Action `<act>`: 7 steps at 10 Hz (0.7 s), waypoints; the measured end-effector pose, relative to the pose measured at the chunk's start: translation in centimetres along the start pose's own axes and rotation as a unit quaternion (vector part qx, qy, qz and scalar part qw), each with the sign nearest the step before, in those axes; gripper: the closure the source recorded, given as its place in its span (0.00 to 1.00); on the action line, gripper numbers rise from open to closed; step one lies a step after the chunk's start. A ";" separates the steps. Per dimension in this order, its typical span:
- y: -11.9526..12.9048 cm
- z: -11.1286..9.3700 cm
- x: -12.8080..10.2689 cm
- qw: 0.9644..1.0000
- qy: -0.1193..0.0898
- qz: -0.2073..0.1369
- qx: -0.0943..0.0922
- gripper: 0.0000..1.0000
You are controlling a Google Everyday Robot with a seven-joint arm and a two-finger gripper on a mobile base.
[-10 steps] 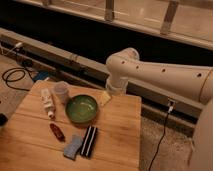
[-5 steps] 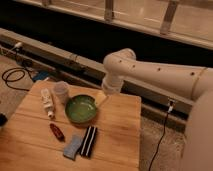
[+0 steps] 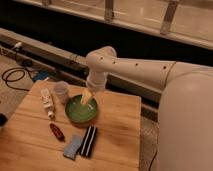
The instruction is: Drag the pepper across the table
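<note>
- Camera view: find the gripper (image 3: 87,96) above the green bowl (image 3: 75,114), near the far edge of the table (image 3: 120,130); cannot tell whether spread or closed.
- Find the pepper (image 3: 56,131) toward the left edge, well apart from the gripper.
- Clear the bowl rim first, then press onto the pepper and slide it toward the near-left corner.
- Mind the striped block (image 3: 90,140) and blue pad (image 3: 73,146) to its right, and the white bottle (image 3: 47,102) and cup (image 3: 61,91) behind.
</note>
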 end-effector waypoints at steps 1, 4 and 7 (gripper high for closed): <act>1.2 0.4 -0.2 1.000 0.003 -0.013 -0.004 0.20; 7.0 1.6 -2.0 0.997 0.009 -0.072 -0.019 0.20; 8.8 2.1 -3.6 0.995 0.008 -0.090 -0.028 0.20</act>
